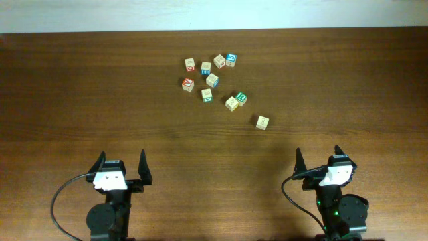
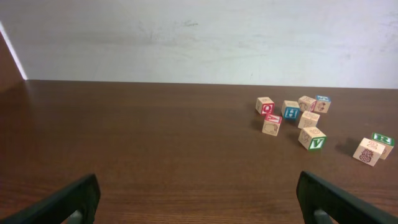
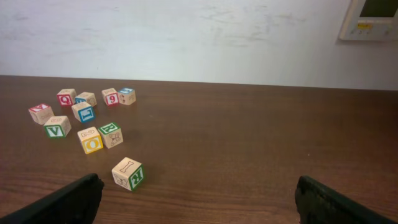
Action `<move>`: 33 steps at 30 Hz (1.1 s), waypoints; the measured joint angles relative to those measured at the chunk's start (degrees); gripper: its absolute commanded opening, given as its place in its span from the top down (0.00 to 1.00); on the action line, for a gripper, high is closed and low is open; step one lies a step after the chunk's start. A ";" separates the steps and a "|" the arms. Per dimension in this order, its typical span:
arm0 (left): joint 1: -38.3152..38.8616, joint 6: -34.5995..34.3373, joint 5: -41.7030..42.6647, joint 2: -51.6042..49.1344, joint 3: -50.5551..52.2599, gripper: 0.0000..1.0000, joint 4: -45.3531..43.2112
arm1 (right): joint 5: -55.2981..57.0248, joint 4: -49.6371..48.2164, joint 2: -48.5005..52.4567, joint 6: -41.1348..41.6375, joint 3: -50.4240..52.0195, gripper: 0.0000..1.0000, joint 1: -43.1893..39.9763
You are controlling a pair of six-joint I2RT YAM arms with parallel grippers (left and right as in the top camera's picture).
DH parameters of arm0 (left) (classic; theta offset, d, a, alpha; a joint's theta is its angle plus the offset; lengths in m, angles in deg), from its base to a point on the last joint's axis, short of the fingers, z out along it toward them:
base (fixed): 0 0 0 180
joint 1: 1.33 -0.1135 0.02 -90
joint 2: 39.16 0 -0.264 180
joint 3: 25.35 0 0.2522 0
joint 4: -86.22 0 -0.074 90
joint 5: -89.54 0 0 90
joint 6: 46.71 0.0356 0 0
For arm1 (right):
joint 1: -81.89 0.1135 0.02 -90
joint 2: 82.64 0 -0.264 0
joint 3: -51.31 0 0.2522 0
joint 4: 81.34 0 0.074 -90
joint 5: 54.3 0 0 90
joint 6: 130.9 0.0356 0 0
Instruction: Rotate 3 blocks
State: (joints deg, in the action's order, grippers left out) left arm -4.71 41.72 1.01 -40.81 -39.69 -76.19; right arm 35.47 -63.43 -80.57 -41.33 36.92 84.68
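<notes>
R block point(image 1: 241, 98): green-framed letter face. It lies on the far half of the table, a little right of centre, square on its base.
O block point(image 1: 232, 103): yellow letter, tucked against the R block's near-left side. You cannot tell from above whether they touch or only nearly do.
Lone block point(image 1: 262, 122): dark mark on top, apart from the pair and nearest your right arm. It is free on all sides, so it is probably the easiest first turn.
V block point(image 1: 207, 95): green mark, just left of the pair. It is not yours to turn, so don't confuse it with the R block.
Red and blue blocks point(image 1: 212, 80): a loose scatter behind the V block. They are crowded, so keep the fingers out of there.
Right gripper point(image 1: 318, 157): jaws spread wide with nothing between them. It is parked at the near edge, well apart from every block, and its wrist view shows all three targets ahead and to the left.
Left gripper point(image 1: 122, 161): also wide and empty, at the near edge. It is farther from the targets, and its wrist view does not show the lone block.
Why parked so: both arms sit back, which leaves the blocks unshadowed from overhead.
Stage: by the look of it, no turn has started.
Next: reach with the right arm, straddle the lone block, close on it and twist.
Risk: turning the O block may drag the R block along.
</notes>
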 measured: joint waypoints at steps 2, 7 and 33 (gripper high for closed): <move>1.38 1.53 -2.56 0.11 0.00 0.01 0.02 | -0.72 0.17 -0.17 1.49 0.00 0.02 -0.13; 8.15 7.78 -9.94 0.55 0.00 0.01 -0.22 | -3.54 0.09 -1.01 6.95 0.00 0.02 -0.55; 8.15 9.11 -11.41 0.55 0.00 0.01 -0.26 | -3.96 0.04 -1.01 8.20 0.00 0.02 -0.55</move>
State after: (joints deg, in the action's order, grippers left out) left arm 3.44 50.84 -10.40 -40.26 -39.69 -76.45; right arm 31.52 -63.39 -81.58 -33.13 36.92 84.13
